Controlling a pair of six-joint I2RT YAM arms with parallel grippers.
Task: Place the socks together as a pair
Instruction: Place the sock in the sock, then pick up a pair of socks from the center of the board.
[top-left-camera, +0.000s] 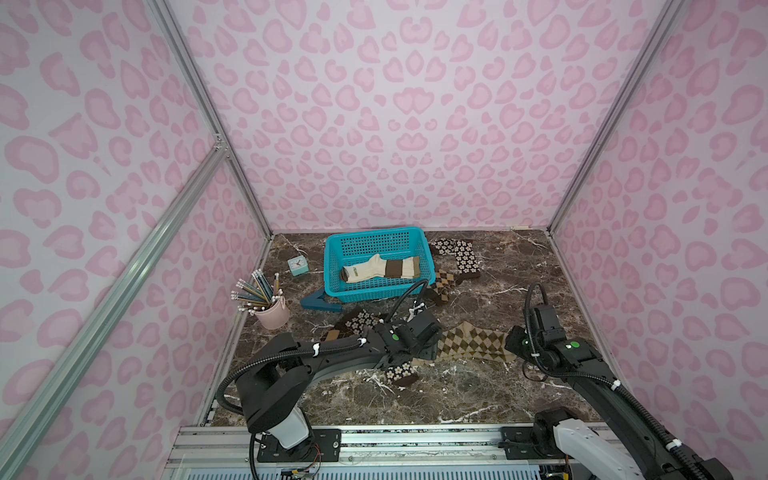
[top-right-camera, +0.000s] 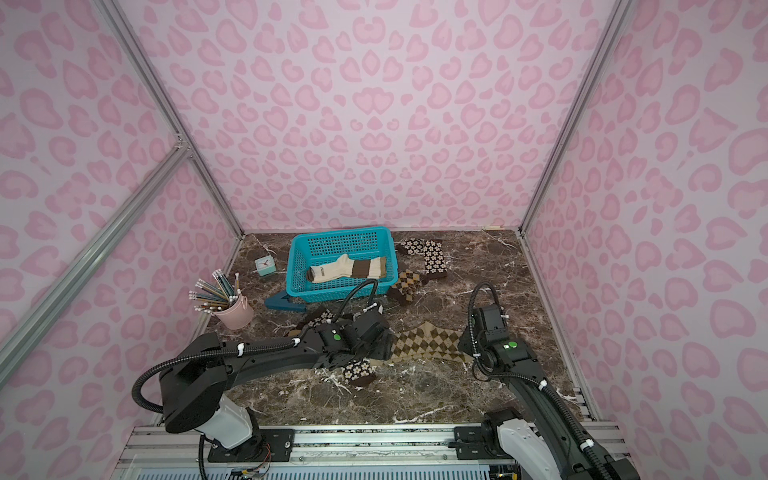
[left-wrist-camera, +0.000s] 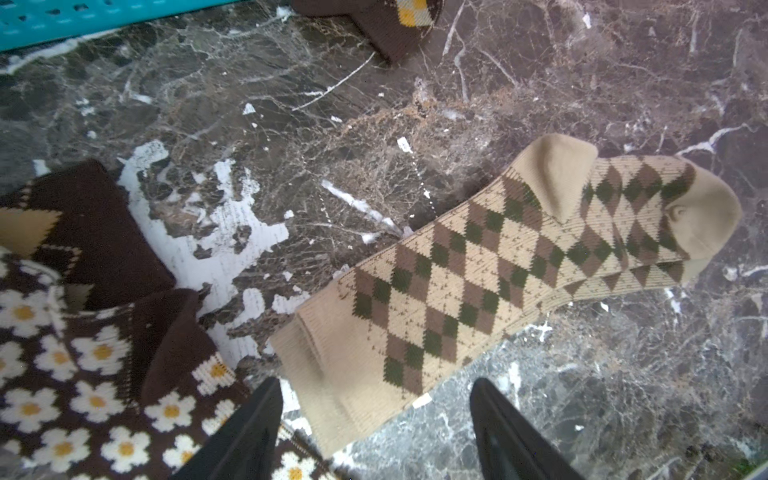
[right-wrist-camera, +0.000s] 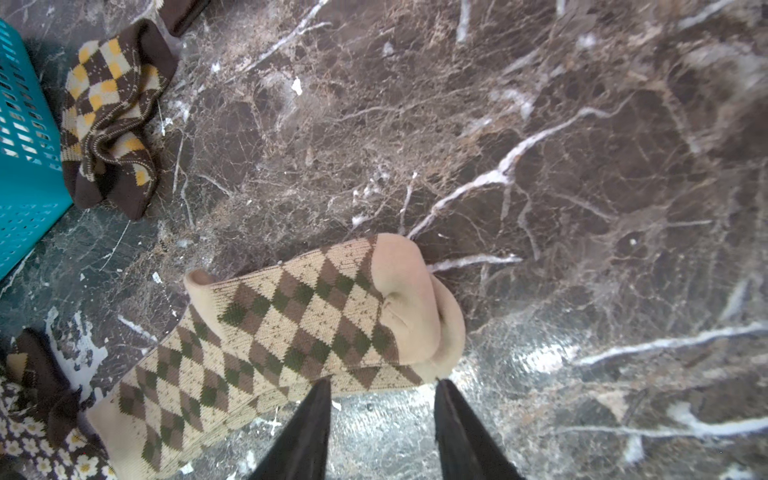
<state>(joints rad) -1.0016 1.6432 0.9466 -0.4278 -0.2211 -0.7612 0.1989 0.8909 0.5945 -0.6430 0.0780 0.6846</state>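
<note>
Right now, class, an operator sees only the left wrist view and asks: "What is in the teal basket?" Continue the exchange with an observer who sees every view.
Observer: A cream sock with brown stripes lies inside the teal basket.
Operator: Where are the right jaws?
Observer: The right jaws stand open beside the toe end of the tan argyle sock.
Operator: Is there another flowered sock?
Observer: Yes, a brown flowered sock lies on the table beside the basket, near the back wall.
</note>
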